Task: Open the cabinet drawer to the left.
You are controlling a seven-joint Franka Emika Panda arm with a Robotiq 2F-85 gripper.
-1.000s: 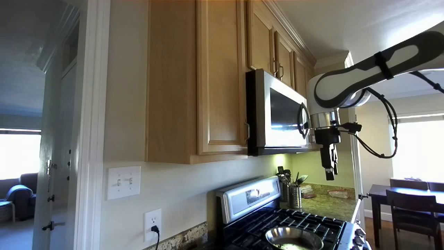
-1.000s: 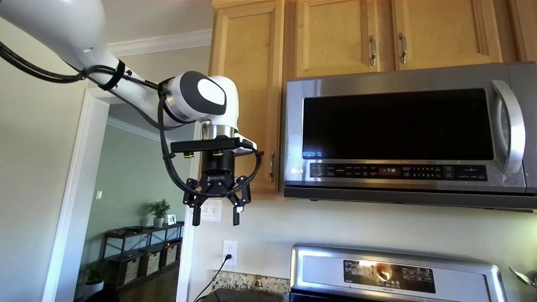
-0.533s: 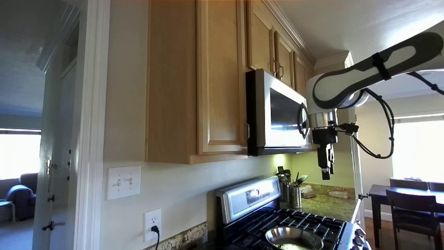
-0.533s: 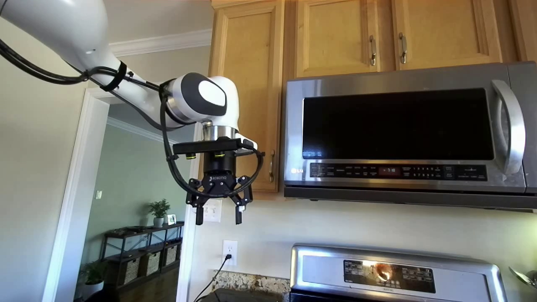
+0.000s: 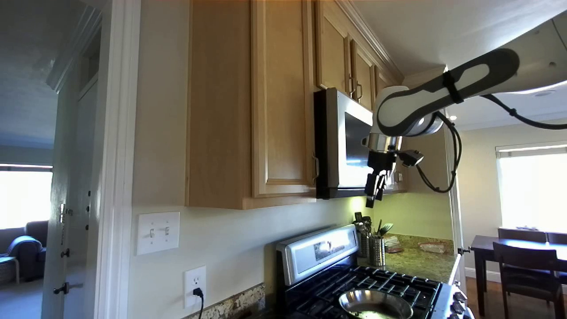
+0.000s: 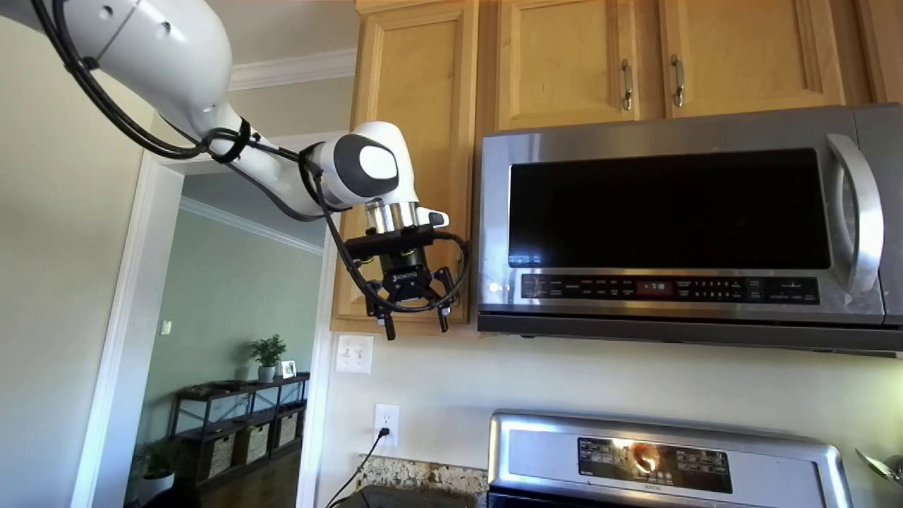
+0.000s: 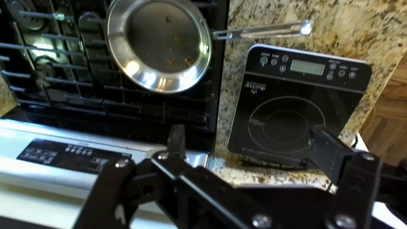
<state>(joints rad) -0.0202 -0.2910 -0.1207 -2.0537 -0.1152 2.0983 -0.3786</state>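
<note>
The cabinet door is a tall honey-wood door with a framed panel [image 5: 285, 97], shut; it also shows in an exterior view [image 6: 416, 77], partly behind the arm. Its slim vertical silver handle [image 5: 316, 168] is at the door's lower right edge; in an exterior view it is mostly hidden behind the gripper's cable. My gripper [image 6: 417, 327] is open and empty, tilted, with fingers pointing down, at the height of the door's bottom edge. In an exterior view the gripper [image 5: 374, 200] is in front of the microwave, apart from the handle. In the wrist view the spread fingers [image 7: 248, 135] hold nothing.
A stainless-steel microwave [image 6: 670, 212] is mounted right of the tall door, under shorter wood doors [image 6: 564, 63]. Below are a stove [image 6: 536, 458], a steel pan [image 7: 165, 38] with its handle sticking out, and a black portable cooktop [image 7: 286, 121] on the granite counter.
The arm has moved toward the cabinet, leftward in an exterior view and rightward in another. The gripper has risen and tilted from upright. It stays open; the door has not moved.
</note>
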